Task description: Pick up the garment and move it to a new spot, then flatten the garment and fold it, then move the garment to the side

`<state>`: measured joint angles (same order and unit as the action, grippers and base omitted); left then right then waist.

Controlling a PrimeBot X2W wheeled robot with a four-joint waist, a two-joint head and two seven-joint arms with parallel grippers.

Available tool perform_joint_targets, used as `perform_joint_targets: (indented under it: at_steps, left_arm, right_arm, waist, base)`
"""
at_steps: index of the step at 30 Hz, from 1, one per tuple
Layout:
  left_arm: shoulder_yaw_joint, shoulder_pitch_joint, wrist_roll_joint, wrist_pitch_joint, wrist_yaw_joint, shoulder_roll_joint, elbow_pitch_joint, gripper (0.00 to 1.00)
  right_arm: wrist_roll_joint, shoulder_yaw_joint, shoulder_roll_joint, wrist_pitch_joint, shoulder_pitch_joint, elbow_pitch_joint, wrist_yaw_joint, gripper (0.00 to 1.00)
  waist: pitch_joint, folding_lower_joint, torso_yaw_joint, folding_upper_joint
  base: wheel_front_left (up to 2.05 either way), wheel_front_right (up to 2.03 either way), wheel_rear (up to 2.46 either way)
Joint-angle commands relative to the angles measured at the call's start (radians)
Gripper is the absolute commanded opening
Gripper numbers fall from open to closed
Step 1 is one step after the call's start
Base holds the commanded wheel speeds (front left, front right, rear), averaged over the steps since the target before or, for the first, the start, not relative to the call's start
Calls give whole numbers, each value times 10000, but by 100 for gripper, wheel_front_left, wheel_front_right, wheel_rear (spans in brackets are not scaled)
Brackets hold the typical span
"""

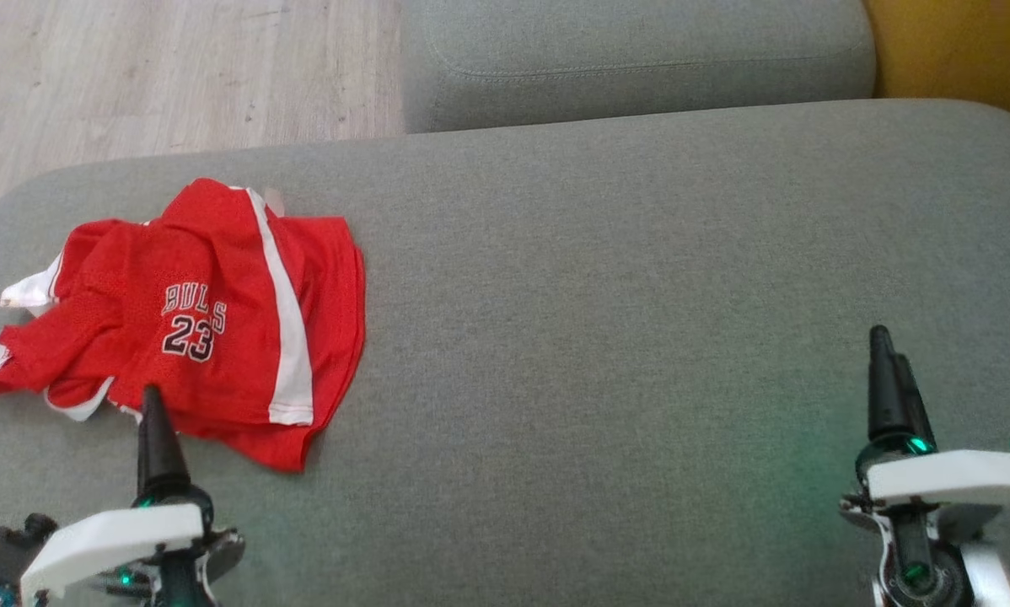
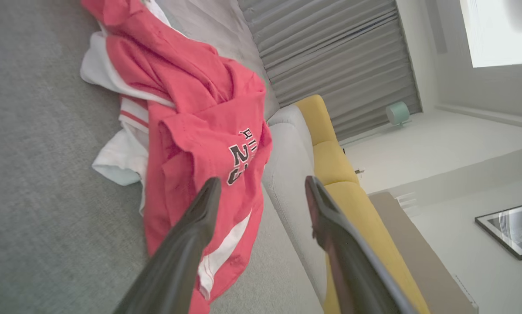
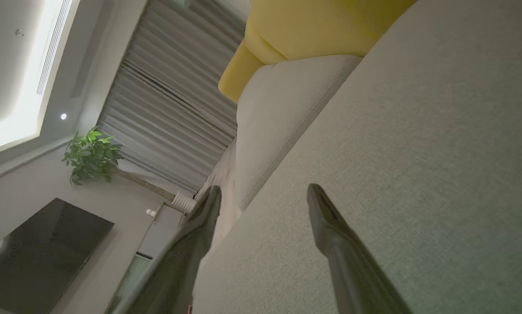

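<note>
One crumpled red mesh basketball jersey (image 1: 218,320), trimmed in white and printed with the number 23, lies bunched at the left end of a broad grey upholstered sofa seat (image 1: 606,337), not yet lifted or spread. Its white side stripe runs from the far edge toward the near hem, while the loose white-edged folds trail off to the left, so the heap's longer spread is across the seat. The left gripper (image 2: 262,183) sits directly in front of that near hem, its two dark fingers spread wide and holding nothing, one fingertip overlapping the cloth's edge in the head view; whether it touches cannot be told. The right gripper (image 3: 264,188), equally wide and empty, hangs over bare cushion well apart from the jersey, at the seat's opposite side. The left arm is plainly the nearer, and a short reach straight forward would likely put its fingers around the hem. Pale wood flooring (image 1: 176,76) lies beyond.
</note>
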<state>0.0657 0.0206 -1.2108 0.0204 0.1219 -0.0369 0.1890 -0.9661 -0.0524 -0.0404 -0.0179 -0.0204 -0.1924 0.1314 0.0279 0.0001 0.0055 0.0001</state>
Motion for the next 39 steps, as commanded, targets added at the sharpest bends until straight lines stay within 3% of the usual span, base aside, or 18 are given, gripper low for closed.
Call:
perform_joint_targets:
  at_steps: [1,25,39]
  left_arm:
    - [93,517,204,83,-53,-81,-421,100]
    - [-1560,477,5181,794,-540,-156,-997,100]
    - [-2786,711,7549,1238,-1585,-742,-696,100]
  right_arm:
    - [280,145,-53,-119,-598,473,-3,100]
    - [4908,747,-67,-826,-557,1036,-4,100]
    - [7447,939,-76,-1268,-604,1070,-5,100]
  waist:
    - [2,-1,-1,-1]
    - [130,-1,-14,-1]
    - [110,-1,-35,-1]
  base:
    - [0,0,0]
    - [0,0,0]
    - [0,0,0]
